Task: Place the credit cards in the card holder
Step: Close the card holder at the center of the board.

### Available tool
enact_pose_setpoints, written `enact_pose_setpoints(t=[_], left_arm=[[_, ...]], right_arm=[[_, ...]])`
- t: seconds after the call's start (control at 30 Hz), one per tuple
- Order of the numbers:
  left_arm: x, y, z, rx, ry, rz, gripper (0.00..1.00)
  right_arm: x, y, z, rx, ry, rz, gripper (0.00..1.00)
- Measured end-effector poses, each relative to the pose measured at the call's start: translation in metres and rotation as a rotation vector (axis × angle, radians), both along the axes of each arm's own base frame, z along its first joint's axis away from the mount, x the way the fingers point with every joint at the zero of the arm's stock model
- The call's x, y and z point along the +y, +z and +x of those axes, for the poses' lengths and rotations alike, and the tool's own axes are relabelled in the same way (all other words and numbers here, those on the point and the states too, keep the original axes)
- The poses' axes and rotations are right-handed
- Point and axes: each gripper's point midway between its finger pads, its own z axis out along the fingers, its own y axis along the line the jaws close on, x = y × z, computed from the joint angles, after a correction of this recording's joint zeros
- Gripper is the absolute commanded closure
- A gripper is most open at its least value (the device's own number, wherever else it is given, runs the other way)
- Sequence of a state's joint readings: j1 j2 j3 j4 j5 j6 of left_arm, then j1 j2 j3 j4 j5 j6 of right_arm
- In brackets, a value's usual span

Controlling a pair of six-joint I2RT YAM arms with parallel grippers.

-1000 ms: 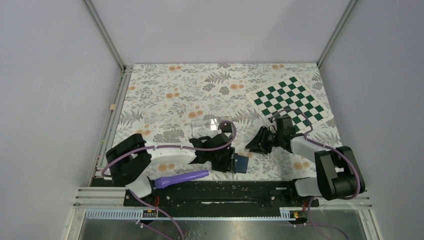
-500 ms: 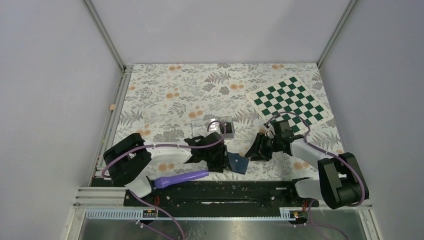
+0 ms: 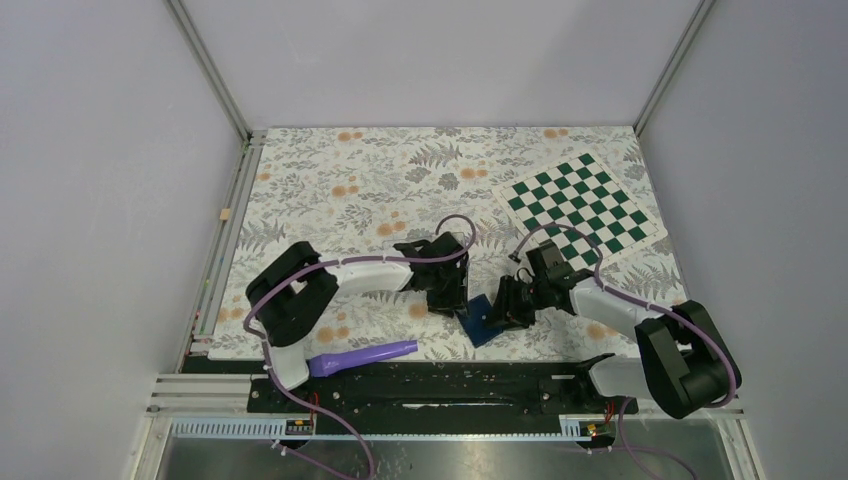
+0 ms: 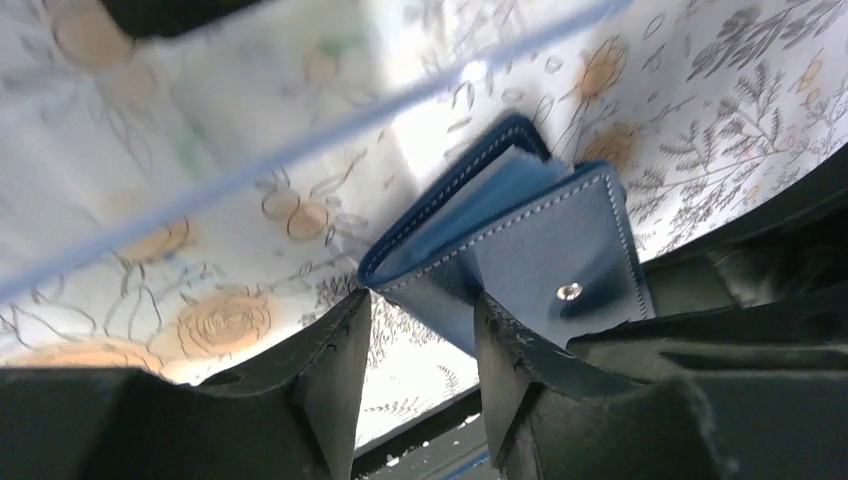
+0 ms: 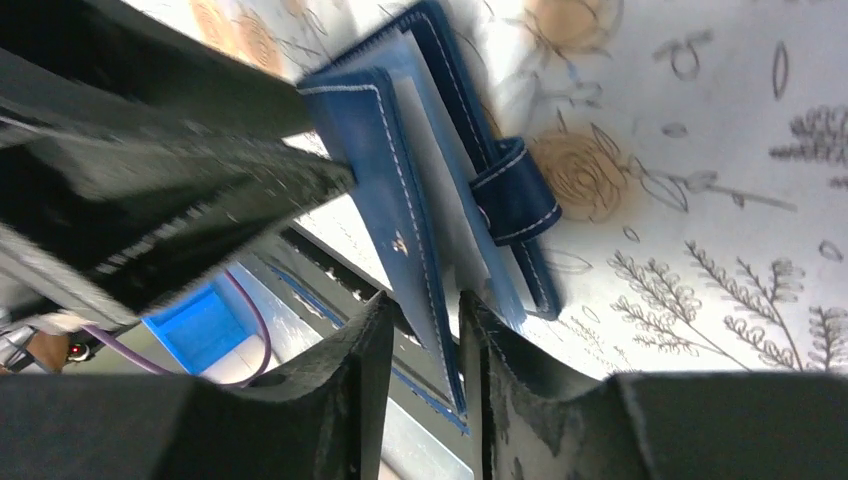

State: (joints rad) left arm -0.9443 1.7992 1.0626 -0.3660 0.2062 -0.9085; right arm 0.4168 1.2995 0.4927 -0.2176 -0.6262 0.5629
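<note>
at the bottom edge you see your right gripper (image 5: 425,305), its two black fingers (image 5: 350,400) pressed on either side of the front flap of the navy card holder (image 5: 385,200). the card holder sits part open, with paler blue lining between its flaps, and its snap tab (image 5: 512,190) is looped over the far flap. from the upper left, the left gripper (image 5: 325,150) meets that same flap at its top corner. the floral tablecloth (image 5: 700,150) lies beneath. a purple cable (image 5: 265,330) and something bright blue (image 5: 200,325) show at lower left.
</note>
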Motion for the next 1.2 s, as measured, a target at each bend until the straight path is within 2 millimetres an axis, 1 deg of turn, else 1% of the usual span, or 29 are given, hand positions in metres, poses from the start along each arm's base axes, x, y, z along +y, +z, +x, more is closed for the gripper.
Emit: enact_pose_setpoints(t=[0.07,0.13,0.23,0.3,0.37,0.43,0.47,0.53,0.57,0.7,0.77,0.83,0.87,0.93,0.97,1.07,1.13,1.2], left_arm=[[-0.004,0.001,0.009,-0.021,-0.029,0.007,0.54],[-0.005,0.004,0.013,-0.034,-0.050,0.012,0.51],[-0.003,0.006,0.015,-0.053,-0.081,0.019,0.45],[0.001,0.006,0.013,-0.057,-0.089,0.022,0.41],[0.008,0.008,0.007,-0.058,-0.088,0.017,0.40],[0.018,0.012,-0.003,-0.054,-0.076,-0.003,0.39],[0.023,0.013,-0.008,-0.050,-0.066,-0.018,0.39],[0.029,0.014,-0.019,-0.035,-0.044,-0.060,0.39],[0.033,0.012,-0.026,-0.021,-0.032,-0.080,0.39],[0.040,0.007,-0.040,0.014,-0.003,-0.111,0.39],[0.038,0.011,-0.041,0.009,-0.005,-0.125,0.39],[0.035,0.014,-0.041,-0.002,-0.012,-0.138,0.38],[0.035,0.015,-0.042,-0.005,-0.017,-0.139,0.38],[0.034,0.017,-0.042,-0.012,-0.029,-0.135,0.37],[0.034,0.018,-0.042,-0.017,-0.038,-0.128,0.37],[0.031,0.024,-0.039,-0.054,-0.067,-0.117,0.36],[0.027,0.029,-0.037,-0.082,-0.088,-0.113,0.35],[0.021,0.035,-0.037,-0.107,-0.114,-0.113,0.35]], right_arm=[[-0.003,-0.005,-0.007,0.026,-0.013,-0.010,0.65],[-0.005,-0.008,-0.014,0.048,-0.034,-0.007,0.64],[-0.003,-0.008,-0.019,0.067,-0.064,0.006,0.64],[0.001,-0.009,-0.020,0.079,-0.081,0.023,0.64],[0.005,-0.009,-0.022,0.094,-0.102,0.041,0.65],[0.008,-0.009,-0.021,0.104,-0.123,0.052,0.70],[0.009,-0.008,-0.020,0.102,-0.135,0.059,0.74],[0.011,-0.005,-0.015,0.089,-0.158,0.072,0.78],[0.013,-0.002,-0.012,0.082,-0.169,0.080,0.79],[0.020,0.006,-0.001,0.071,-0.216,0.120,0.80],[0.024,0.009,0.004,0.073,-0.235,0.140,0.76],[0.030,0.008,0.006,0.089,-0.241,0.157,0.71],[0.032,0.007,0.005,0.102,-0.242,0.160,0.68],[0.034,0.004,0.003,0.123,-0.239,0.153,0.57],[0.033,0.003,0.003,0.127,-0.236,0.142,0.51],[0.029,0.005,0.004,0.108,-0.216,0.085,0.40],[0.025,0.011,0.010,0.060,-0.204,0.050,0.35],[0.020,0.019,0.013,0.008,-0.194,0.024,0.33]])
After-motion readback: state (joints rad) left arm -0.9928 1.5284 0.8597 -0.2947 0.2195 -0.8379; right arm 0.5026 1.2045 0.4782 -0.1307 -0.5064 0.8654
